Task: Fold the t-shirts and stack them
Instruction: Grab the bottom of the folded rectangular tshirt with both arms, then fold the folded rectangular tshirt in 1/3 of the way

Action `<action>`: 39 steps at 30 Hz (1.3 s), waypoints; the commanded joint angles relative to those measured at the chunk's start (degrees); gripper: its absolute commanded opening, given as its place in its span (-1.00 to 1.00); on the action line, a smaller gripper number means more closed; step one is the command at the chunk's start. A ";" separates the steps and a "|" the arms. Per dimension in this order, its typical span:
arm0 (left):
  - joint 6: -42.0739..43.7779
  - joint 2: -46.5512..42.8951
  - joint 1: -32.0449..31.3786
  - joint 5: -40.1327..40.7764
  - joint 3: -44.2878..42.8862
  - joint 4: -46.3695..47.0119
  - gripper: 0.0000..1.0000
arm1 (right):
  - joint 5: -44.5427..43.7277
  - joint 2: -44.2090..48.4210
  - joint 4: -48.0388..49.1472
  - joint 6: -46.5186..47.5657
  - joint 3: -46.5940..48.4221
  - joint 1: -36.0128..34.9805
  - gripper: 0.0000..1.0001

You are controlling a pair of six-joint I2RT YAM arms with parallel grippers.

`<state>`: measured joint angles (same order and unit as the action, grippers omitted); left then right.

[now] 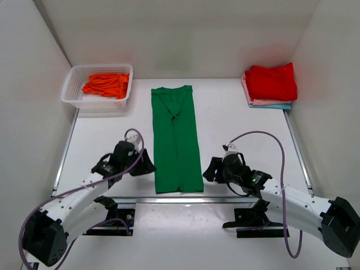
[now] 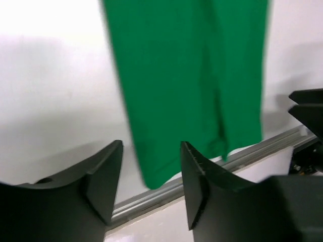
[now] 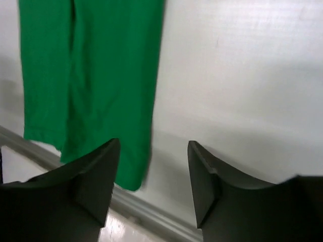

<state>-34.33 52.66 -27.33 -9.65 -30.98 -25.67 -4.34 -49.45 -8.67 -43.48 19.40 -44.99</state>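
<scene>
green t-shirt lies in a long strip down the middle of the tabletop, near edge to far edge. its near end sits between the left gripper and right gripper, each just beside it, jaws apart, holding nothing.

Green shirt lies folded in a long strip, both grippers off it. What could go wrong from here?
1. The green t-shirt has its near hem close to the metal rail; a low grasp there could strike it.
2. The left gripper and right gripper stand open beside it; pinching only the top layer could undo the fold.
</scene>
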 commanded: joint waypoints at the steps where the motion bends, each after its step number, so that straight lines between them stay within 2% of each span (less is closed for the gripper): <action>1: -7.58 -7.82 -1.49 -0.36 8.72 5.62 0.16 | -1.80 -1.25 -0.56 -6.60 -2.25 -3.96 0.16; 5: -12.07 -10.03 -4.22 -0.28 16.11 9.31 0.09 | -2.34 -3.72 1.71 -10.30 -3.57 -9.14 0.21; 8: -14.36 -9.86 -7.28 0.24 18.49 11.51 0.10 | -1.29 -7.57 3.30 -11.27 -3.40 -10.11 0.22; 13: -16.83 -6.80 -10.10 -0.46 18.59 13.28 0.00 | -1.99 -13.99 3.30 -12.85 0.72 -14.50 0.19; 17: -16.74 -1.96 -14.31 0.68 15.96 11.61 0.02 | -1.56 -18.91 2.26 -13.90 3.27 -16.53 0.18; 18: -17.61 -0.91 -15.37 1.38 15.69 11.87 -0.02 | -1.64 -19.54 2.42 -14.08 3.80 -17.05 0.08; 19: -17.79 -0.37 -15.99 1.30 15.69 12.22 -0.16 | -1.29 -20.06 1.82 -13.91 4.59 -17.49 -0.02; 20: -17.62 0.33 -16.17 0.60 15.78 13.09 -0.53 | -1.11 -20.77 1.90 -13.47 5.21 -17.50 -0.37; 21: -18.05 0.33 -15.91 0.25 15.52 12.93 -1.00 | -0.76 -20.86 1.29 -13.29 5.73 -17.41 -0.82; 22: -17.53 0.51 -15.65 0.07 14.82 12.32 -1.00 | -0.76 -21.21 0.67 -12.42 6.70 -17.24 -1.00; 25: -14.91 -1.33 -13.29 1.56 9.20 6.36 -1.00 | 1.60 -19.72 -2.22 -8.04 10.55 -13.39 -1.00; 28: -10.52 0.41 -5.74 -0.80 0.68 1.51 -1.00 | 9.58 -19.54 -3.28 -1.80 15.04 -5.32 -1.00; 30: -7.52 5.49 -1.69 -3.61 -5.20 1.06 -1.00 | 13.54 -21.03 -5.13 3.64 19.69 0.15 -1.00; 33: -4.97 13.75 -0.01 -3.63 -12.50 1.59 -1.00 | 19.53 -25.32 -6.36 9.63 26.37 10.50 -1.00; 39: -3.38 27.03 5.35 -4.33 -23.40 4.22 -1.00 | 25.61 -40.17 -11.54 20.09 44.11 20.28 -1.00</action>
<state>-40.40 76.23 -24.73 -13.15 -49.98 -21.63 16.49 -84.20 -16.51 -31.97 56.40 -27.38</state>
